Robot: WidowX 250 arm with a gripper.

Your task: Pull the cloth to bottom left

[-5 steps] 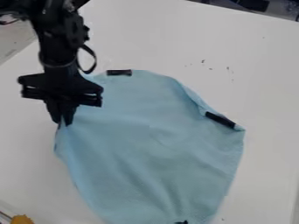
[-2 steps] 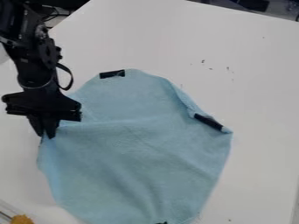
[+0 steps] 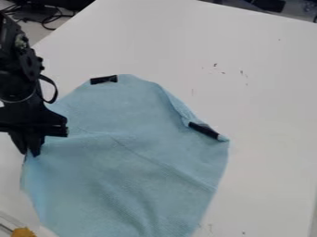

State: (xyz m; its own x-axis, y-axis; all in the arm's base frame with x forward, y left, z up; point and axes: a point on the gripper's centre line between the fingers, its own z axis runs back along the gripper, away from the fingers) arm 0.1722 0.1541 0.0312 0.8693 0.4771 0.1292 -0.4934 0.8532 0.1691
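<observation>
One blue cloth is lying on the left and middle of the one white surface. Its long way is running up and down, its round end pointing up. One tool is pinching its left edge. Two black strips are sitting on its edges.

White table, dark cables, orange item
</observation>
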